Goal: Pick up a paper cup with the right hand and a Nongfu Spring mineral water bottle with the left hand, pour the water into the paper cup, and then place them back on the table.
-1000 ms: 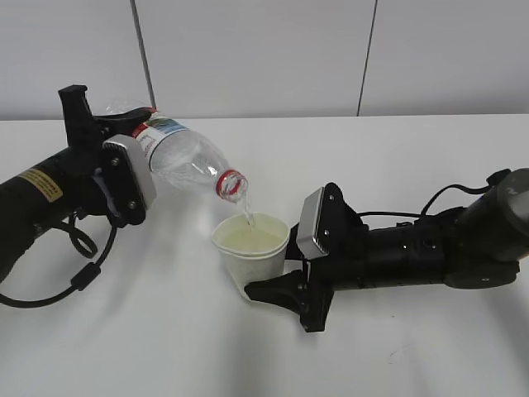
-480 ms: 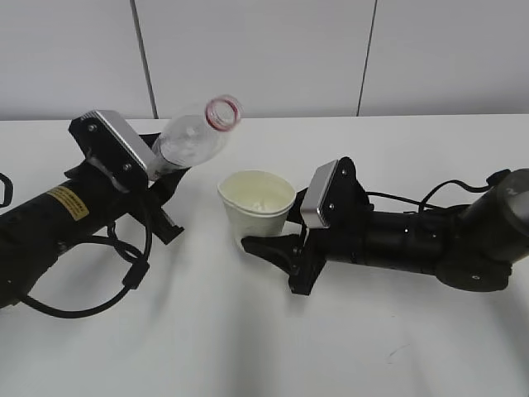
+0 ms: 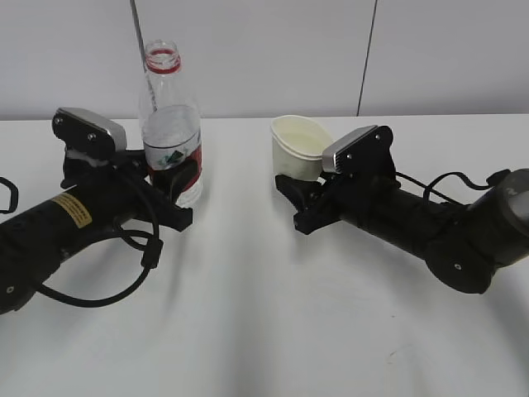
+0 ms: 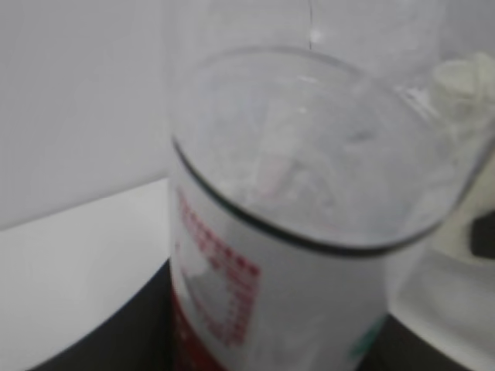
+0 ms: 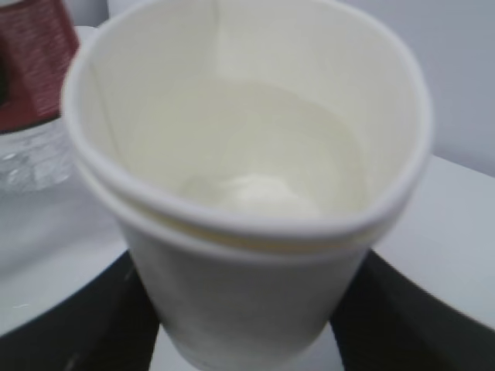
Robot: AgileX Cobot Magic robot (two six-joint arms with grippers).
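Left end effector [image 3: 169, 178]: I see it clamped on upright bottle [image 3: 171, 132], uncapped, left above counter [image 3: 264, 314].
Right end effector [image 3: 302, 194]: grips cup [image 3: 299, 147] w/ water [image 5: 263, 166], right of bottle.

Even, bright, diffuse light fills the exterior view; the white table [image 3: 273, 331] shows only soft grey shadows beneath both arms and no hard glare. That view is fairly sharp, slightly grainy. The left wrist view is heavily blurred: the bottle [image 4: 309, 232] sits too near the lens, its label smeared. The right wrist view is soft too, the paper cup [image 5: 247, 193] rim hazy, the background out of focus.
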